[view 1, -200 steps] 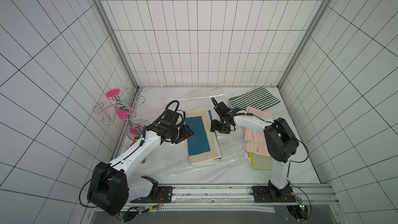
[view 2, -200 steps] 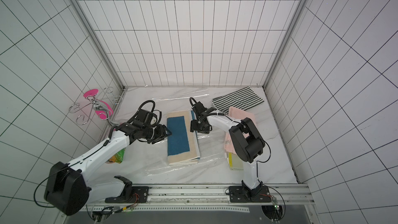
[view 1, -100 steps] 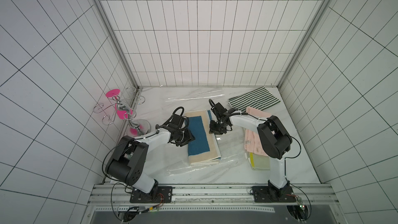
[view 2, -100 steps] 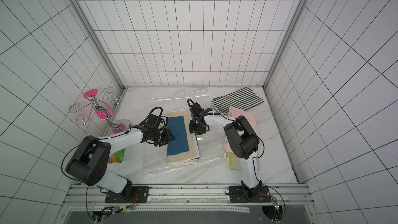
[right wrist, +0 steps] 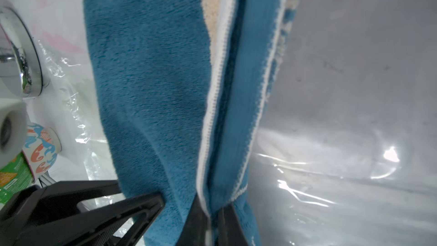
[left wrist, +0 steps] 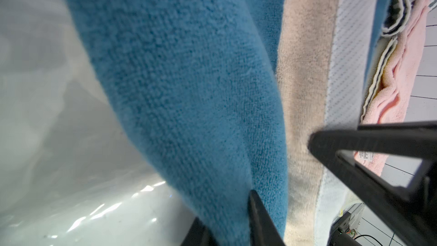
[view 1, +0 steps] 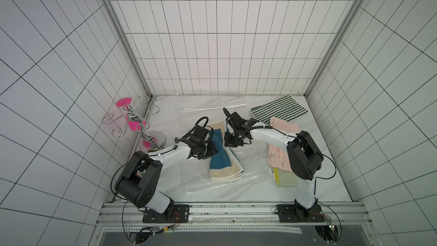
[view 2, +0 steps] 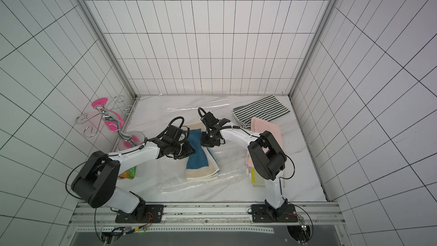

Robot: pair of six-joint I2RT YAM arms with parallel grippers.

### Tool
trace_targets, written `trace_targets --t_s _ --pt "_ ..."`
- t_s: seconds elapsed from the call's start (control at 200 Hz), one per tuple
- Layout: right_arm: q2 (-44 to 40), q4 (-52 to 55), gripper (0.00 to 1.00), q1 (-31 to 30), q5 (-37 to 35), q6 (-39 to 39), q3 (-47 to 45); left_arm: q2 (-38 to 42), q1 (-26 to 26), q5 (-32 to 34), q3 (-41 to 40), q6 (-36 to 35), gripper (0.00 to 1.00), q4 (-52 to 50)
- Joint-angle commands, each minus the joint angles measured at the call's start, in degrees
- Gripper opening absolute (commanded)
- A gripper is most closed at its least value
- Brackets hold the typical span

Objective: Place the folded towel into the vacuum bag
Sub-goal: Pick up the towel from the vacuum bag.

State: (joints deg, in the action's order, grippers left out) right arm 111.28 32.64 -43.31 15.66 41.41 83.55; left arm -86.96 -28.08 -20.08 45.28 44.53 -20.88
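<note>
— Where do we have the towel (view 1: 223, 162)?

— Mid-table, on the clear bag (view 1: 253, 164), between our two arms. Its near end lies flat on the plastic. Its far end is bunched narrow and lifted a little. We cannot tell whether any part of it is inside the bag.

— What is our left gripper (view 1: 210, 156) doing?

— It sits at the towel's left edge. In the left wrist view one finger is on each side of the blue fold, so we have the layers clamped between them.

— And the right gripper (view 1: 230, 143)?

— It is at the opposite edge, near the far end. In the right wrist view its fingers stand close together, with the blue pile and the white hem squeezed between them. We have a firm pinch there too.

— How does the bag lie?

— It is spread wide and crinkled. In both top views it reaches past the towel on every side.

— What else is around us?

— A pink cloth (view 1: 282, 138) lies under our right arm, touching a striped cloth (view 1: 279, 111) in the far corner. A wire stand (view 1: 132, 119) stands by the left wall, well apart from the towel.
</note>
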Motion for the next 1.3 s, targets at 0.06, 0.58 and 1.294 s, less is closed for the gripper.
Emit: trace_targets --t_s 0.06,0.58,1.294 --pt "-1.6 5.8 0.1 -3.0 -8.5 0.6 4.0 1.3 0.0 2.6 1.7 -1.2 0.26 -5.1" --pt "-1.7 2.3 0.12 -4.5 -4.7 1.6 1.3 2.1 0.1 -0.5 -3.2 1.5 0.27 0.3" --pt "4.4 0.9 0.7 4.7 -0.9 -3.2 -4.0 -4.7 2.6 -3.3 -2.2 2.1 0.12 4.3"
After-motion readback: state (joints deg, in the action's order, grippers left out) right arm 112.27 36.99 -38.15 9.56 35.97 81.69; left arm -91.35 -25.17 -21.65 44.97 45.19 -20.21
